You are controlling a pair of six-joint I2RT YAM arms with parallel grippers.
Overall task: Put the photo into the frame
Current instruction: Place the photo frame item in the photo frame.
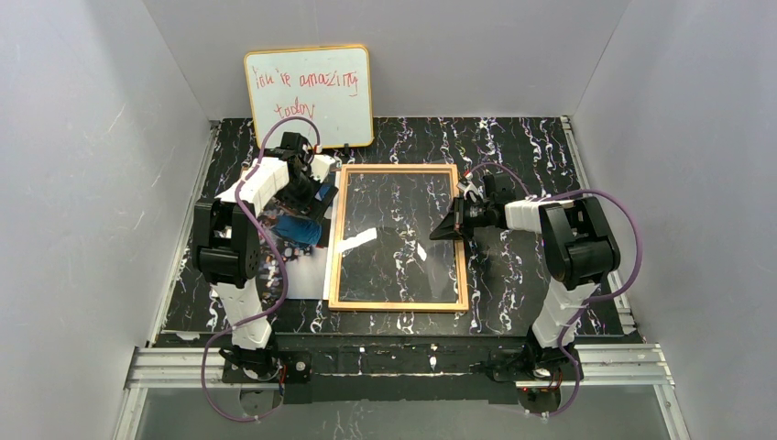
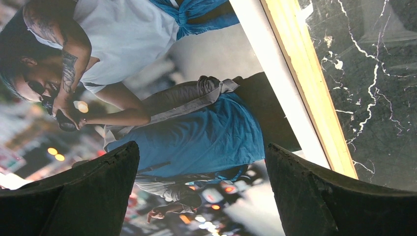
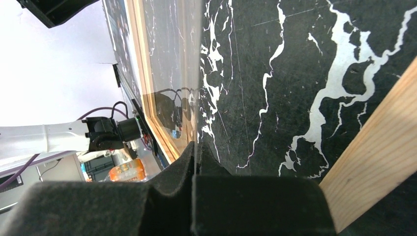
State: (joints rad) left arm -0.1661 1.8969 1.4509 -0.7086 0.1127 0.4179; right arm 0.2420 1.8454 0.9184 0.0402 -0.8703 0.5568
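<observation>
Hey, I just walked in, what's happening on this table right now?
Two robot arms are working on getting a photo into a frame. The frame lies mid-table, and the right gripper is shut on what looks like the edge of its clear pane. The photo lies face up just left of the frame, not yet in it. The left gripper hangs open over the photo.

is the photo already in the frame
No, the photo lies to the left of the frame, outside its wooden rim.
</observation>
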